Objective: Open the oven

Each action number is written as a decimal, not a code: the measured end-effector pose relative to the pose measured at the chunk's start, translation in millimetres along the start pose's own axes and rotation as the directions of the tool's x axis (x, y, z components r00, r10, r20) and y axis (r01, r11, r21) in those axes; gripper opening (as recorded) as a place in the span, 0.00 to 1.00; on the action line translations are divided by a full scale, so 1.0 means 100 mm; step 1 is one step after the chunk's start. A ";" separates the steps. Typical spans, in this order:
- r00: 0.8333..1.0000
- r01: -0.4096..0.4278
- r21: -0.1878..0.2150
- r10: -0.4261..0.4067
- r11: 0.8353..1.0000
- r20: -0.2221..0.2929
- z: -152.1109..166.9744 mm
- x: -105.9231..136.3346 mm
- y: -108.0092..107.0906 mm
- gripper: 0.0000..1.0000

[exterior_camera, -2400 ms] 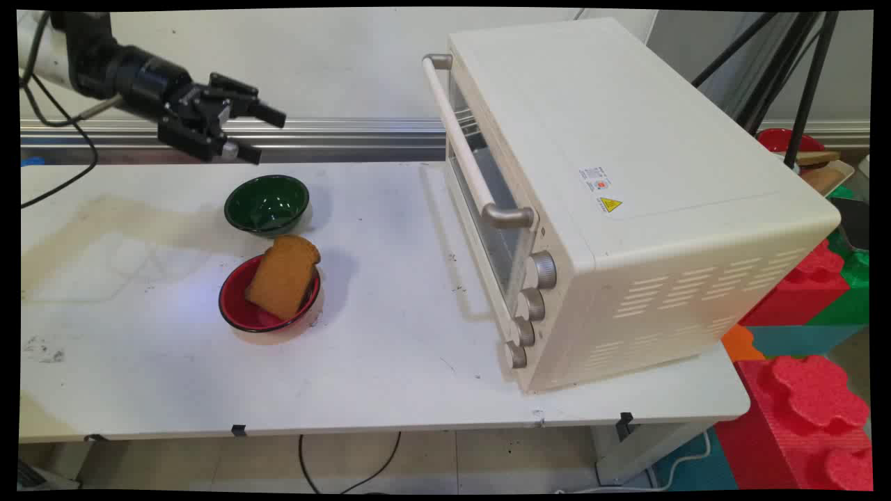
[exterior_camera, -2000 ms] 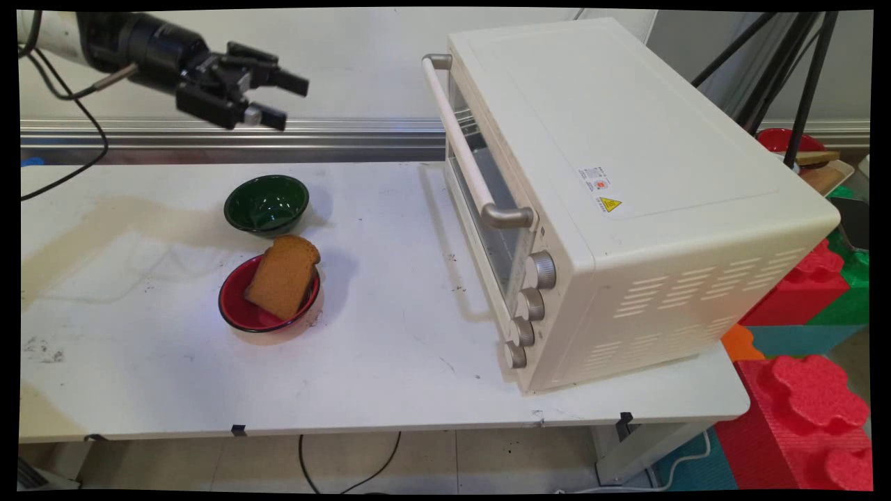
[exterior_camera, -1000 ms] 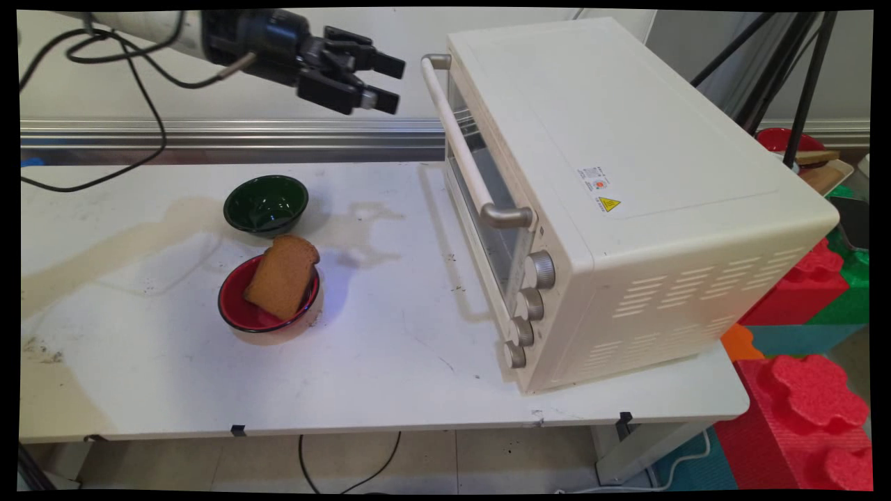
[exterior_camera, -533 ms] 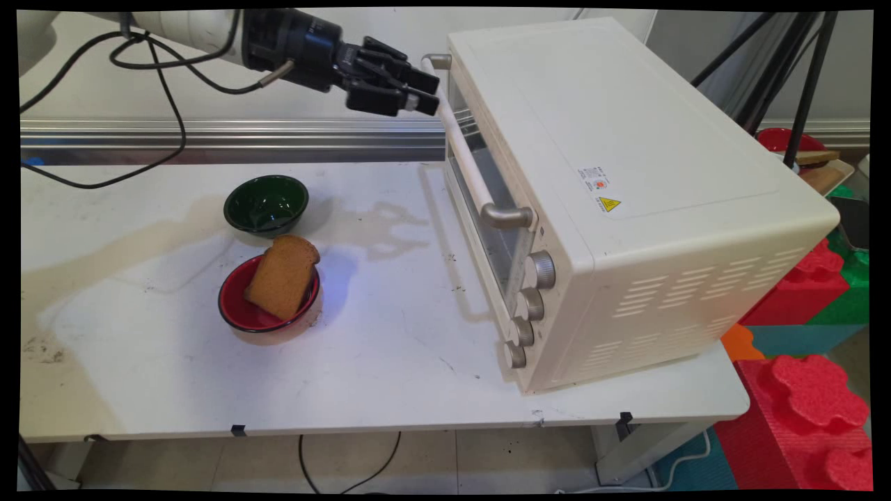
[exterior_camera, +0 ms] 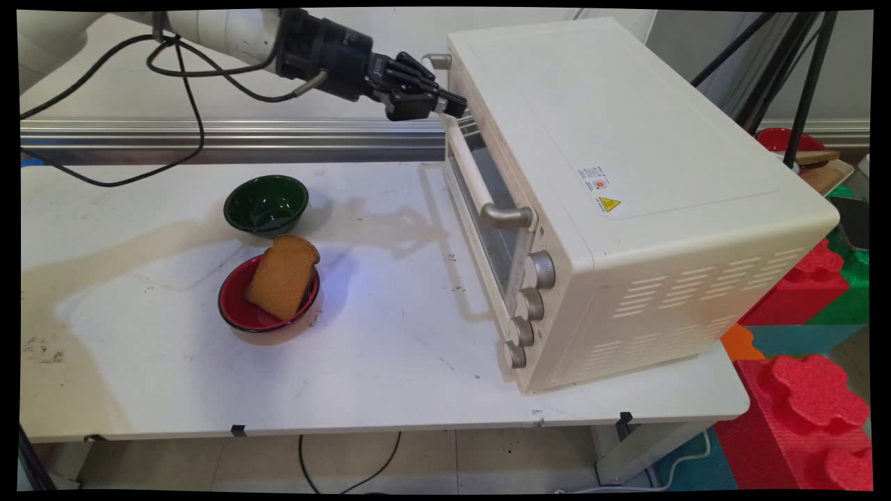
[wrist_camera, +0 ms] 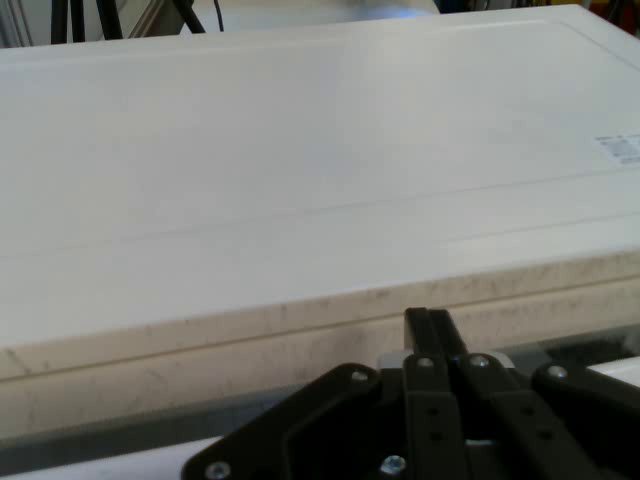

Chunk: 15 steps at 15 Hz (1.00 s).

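At the upper left of the main view the white arm reaches rightward, and its black two-finger gripper [exterior_camera: 451, 106] sits at the far upper end of the cream bar handle [exterior_camera: 468, 154] on the oven door. In the hand view the gripper [wrist_camera: 428, 322] shows its two fingers [wrist_camera: 420, 335] pressed together into one narrow stem, with no gap visible between them. The tips lie against the top front edge of the oven; whether they clamp the handle itself cannot be told from either view.

Lower and left of centre, two bowls stand on the white desk [exterior_camera: 390, 362]. The dark green glossy bowl [exterior_camera: 266, 203] is the farther one, with nothing visible inside it. Just in front of it, the red bowl with a black rim [exterior_camera: 268, 300] holds a brown slice of bread [exterior_camera: 282, 277]. The slice leans tilted against the bowl's right rim, rounded crust end up and toward the upper right, its long axis running from lower left to upper right.

Right of centre stands the large cream-white toaster oven [exterior_camera: 626, 195], its long axis running diagonally from the upper centre of the frame to the lower right. Its glass door faces left toward the bowls and looks closed. The bar handle runs along the door's upper edge, and four round silver knobs [exterior_camera: 530, 306] sit in a column at the near end.
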 end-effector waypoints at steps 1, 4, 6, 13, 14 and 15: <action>1.000 -0.001 0.001 0.001 1.000 0.002 0.02 0.01 0.00 0.00; 1.000 -0.014 0.006 0.014 1.000 0.017 0.12 0.02 0.00 0.00; 0.999 -0.025 0.010 0.025 1.000 0.031 0.17 0.01 -0.01 0.00; 0.993 -0.078 0.017 0.076 0.997 0.085 0.20 -0.09 -0.02 0.00; 0.992 -0.086 0.018 0.084 0.996 0.094 0.18 -0.12 -0.02 0.00; 0.991 -0.094 0.017 0.091 0.995 0.101 0.17 -0.14 -0.03 0.00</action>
